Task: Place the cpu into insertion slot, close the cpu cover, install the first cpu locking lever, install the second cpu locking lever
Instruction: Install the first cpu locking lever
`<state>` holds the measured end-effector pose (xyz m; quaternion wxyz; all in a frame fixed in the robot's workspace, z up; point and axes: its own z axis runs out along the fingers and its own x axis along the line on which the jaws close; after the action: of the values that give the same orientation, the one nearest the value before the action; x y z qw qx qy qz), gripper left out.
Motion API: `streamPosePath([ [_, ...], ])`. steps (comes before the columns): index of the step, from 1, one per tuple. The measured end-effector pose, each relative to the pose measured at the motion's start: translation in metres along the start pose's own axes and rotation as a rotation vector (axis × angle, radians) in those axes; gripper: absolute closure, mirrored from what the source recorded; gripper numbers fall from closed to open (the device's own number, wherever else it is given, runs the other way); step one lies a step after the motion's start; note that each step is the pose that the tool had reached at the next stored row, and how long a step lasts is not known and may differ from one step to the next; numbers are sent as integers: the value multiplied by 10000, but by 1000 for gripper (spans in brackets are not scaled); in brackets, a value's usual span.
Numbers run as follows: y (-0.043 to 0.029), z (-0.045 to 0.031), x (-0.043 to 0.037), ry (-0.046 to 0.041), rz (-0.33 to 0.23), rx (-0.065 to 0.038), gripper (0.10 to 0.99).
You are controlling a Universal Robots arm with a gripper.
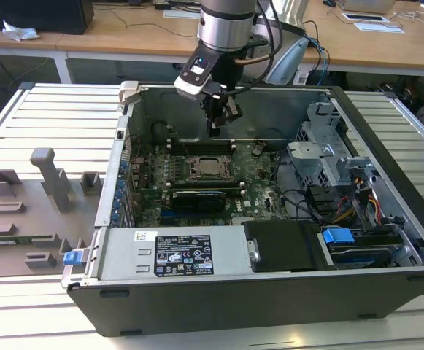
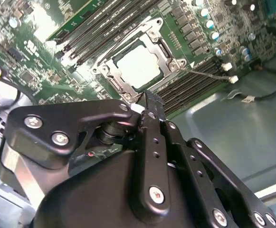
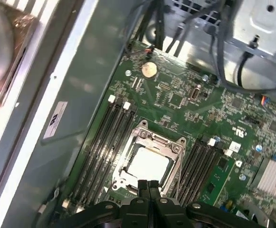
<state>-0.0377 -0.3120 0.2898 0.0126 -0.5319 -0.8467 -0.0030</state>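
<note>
Exterior view: my tool (image 1: 216,125), pressed together and empty, hangs at twelve o'clock of the cpu cover (image 1: 195,163). A skewed descent could scratch the cpu (image 1: 210,168).

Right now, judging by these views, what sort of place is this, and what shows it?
Probably a robotics lab or workshop: a robot arm over an open desktop computer case, a slatted metal table beneath, wooden desks behind.

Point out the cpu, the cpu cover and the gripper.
cpu (image 3: 147,166), first wrist view, middle of its metal top.
cpu cover (image 3: 159,141), first wrist view, one bar of the frame.
gripper (image 3: 148,185), first wrist view, between its fingertips.
</note>
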Motion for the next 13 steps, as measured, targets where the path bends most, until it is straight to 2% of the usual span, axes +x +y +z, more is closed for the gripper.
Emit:
streamPosePath([
  [5, 0, 0, 0, -8, -1191, 28, 980],
  [7, 0, 0, 0, -11, -1476, 36, 980],
  [9, 0, 0, 0, -18, -2311, 56, 980],
  [13, 0, 0, 0, -25, -3284, 81, 980],
])
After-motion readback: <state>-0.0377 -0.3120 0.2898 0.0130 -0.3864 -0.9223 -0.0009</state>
